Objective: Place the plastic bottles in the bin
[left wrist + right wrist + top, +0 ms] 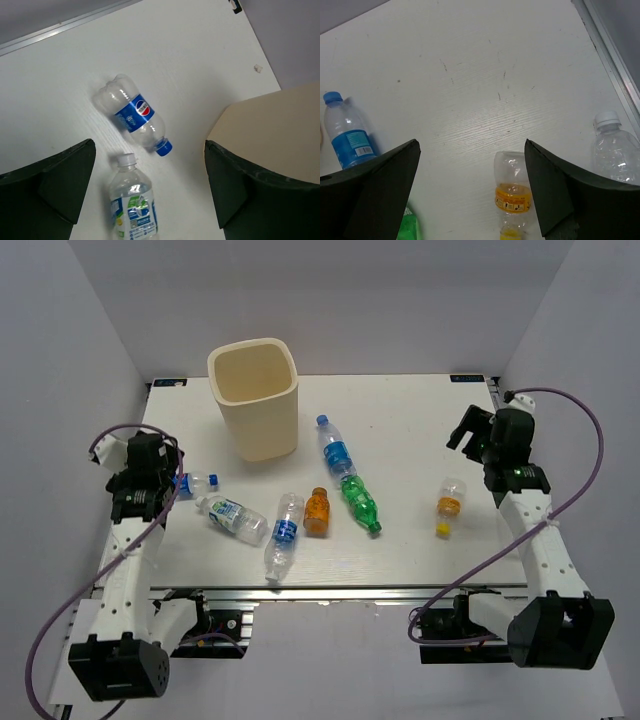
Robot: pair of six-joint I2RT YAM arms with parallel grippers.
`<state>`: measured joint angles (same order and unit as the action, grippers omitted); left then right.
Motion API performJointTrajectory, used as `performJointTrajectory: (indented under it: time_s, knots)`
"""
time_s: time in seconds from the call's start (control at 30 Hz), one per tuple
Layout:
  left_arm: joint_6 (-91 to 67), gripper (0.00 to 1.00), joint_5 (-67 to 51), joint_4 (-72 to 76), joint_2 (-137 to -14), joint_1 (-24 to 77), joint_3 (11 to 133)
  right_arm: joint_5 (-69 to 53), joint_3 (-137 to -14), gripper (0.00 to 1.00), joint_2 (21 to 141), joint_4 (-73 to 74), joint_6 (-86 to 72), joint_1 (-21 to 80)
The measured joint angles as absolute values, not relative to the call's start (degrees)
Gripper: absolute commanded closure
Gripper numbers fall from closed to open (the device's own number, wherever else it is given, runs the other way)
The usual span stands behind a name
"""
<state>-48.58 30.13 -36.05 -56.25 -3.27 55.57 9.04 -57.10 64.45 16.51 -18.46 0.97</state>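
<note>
The cream bin (253,395) stands at the back left; its wall shows in the left wrist view (280,125). Several bottles lie on the table: a blue-capped clear one (336,450), a green one (360,503), an orange one (317,511), a clear blue-labelled one (284,535), a white-capped one (232,517), a small blue-capped one (198,482) and an orange-labelled, yellow-capped one (449,505). My left gripper (150,475) is open and empty above the small blue-capped bottle (131,114) and the white-capped one (132,205). My right gripper (475,430) is open and empty above the orange-labelled bottle (512,195).
In the right wrist view another clear white-capped bottle (615,150) lies near the table's metal right edge (610,45); in the top view the right arm hides it. The blue-capped bottle (347,135) and the green one (407,227) show at that view's left.
</note>
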Motion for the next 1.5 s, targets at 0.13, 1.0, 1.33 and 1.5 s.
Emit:
performJointTrajectory:
  time_s: [0.13, 1.0, 1.33, 1.5]
  knots:
    - [-49.1, 0.02, 29.6, -37.3, -53.1, -3.3, 50.7, 9.2, -53.6, 0.11, 61.0, 17.1, -18.7, 1.0]
    - [-49.8, 0.02, 26.7, -40.6, -54.3, -3.3, 47.3, -5.1, -60.3, 0.73, 86.8, 12.7, -15.2, 9.5]
    - [-49.8, 0.02, 23.8, -40.9, -52.0, -3.3, 44.6, -16.9, -108.0, 0.63, 105.8, -5.6, -9.7, 28.8]
    - [-49.9, 0.02, 22.3, -40.9, -52.1, -3.3, 43.5, -18.0, -128.3, 0.4, 122.7, -11.1, -10.7, 33.1]
